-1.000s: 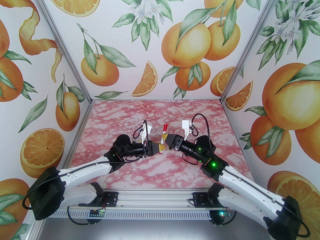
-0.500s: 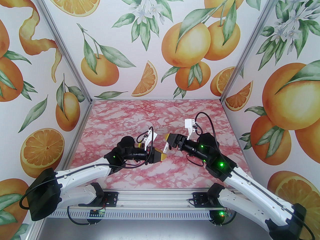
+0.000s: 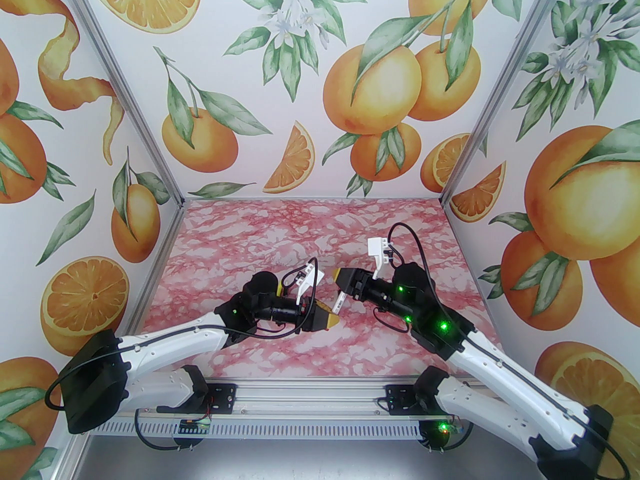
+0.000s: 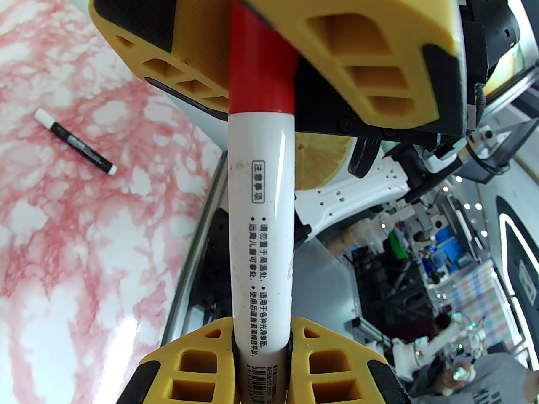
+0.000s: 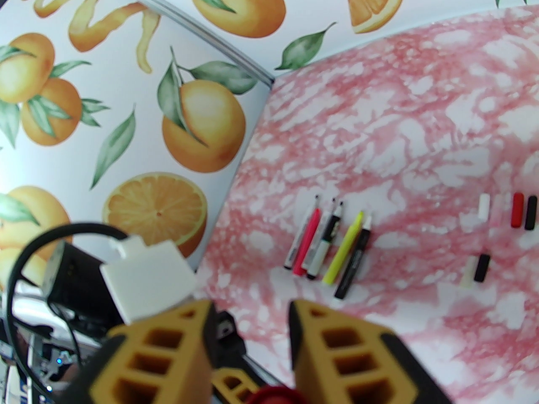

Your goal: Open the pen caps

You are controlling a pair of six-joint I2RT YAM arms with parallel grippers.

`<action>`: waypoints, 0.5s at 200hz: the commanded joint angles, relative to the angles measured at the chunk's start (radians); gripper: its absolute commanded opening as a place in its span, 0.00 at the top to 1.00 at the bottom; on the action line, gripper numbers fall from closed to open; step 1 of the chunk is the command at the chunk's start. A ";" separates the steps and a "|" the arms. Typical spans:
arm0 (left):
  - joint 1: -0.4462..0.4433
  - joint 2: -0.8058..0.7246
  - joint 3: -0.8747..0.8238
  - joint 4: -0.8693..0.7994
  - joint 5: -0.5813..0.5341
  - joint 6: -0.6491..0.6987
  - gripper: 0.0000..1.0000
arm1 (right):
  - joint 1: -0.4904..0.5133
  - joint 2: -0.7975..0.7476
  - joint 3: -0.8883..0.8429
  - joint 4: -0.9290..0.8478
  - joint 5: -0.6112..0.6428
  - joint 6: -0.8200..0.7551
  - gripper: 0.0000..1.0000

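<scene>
A white pen with printed text is held above the pink marble table, and my left gripper is shut on the lower end of its barrel. Its red pen cap is still seated on the barrel. The yellow fingers of my right gripper stand open around the cap, and the cap's red end shows between them. From above, the left gripper and right gripper face each other mid-table, with the pen bridging them.
Several uncapped pens lie in a row on the table, among them a pink and a yellow one. Loose caps lie to their right: white, red, black. A black pen lies apart. Orange-printed walls enclose three sides.
My left arm swung the pen nearer and lower, tilting its red-capped end toward the right gripper. The right gripper slid over that end, its jaws still open around the cap.
</scene>
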 commanded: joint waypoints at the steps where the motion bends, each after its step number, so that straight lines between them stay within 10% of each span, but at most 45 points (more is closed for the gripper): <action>1: -0.005 -0.002 0.036 -0.012 0.016 0.025 0.95 | -0.007 0.005 0.026 -0.015 -0.005 -0.011 0.71; 81: -0.008 -0.005 0.040 -0.013 0.011 0.032 0.88 | -0.006 0.004 0.025 -0.010 -0.001 -0.003 0.83; 100: -0.011 -0.004 0.037 0.009 -0.007 0.024 0.73 | -0.007 0.004 0.015 0.017 -0.015 0.010 0.84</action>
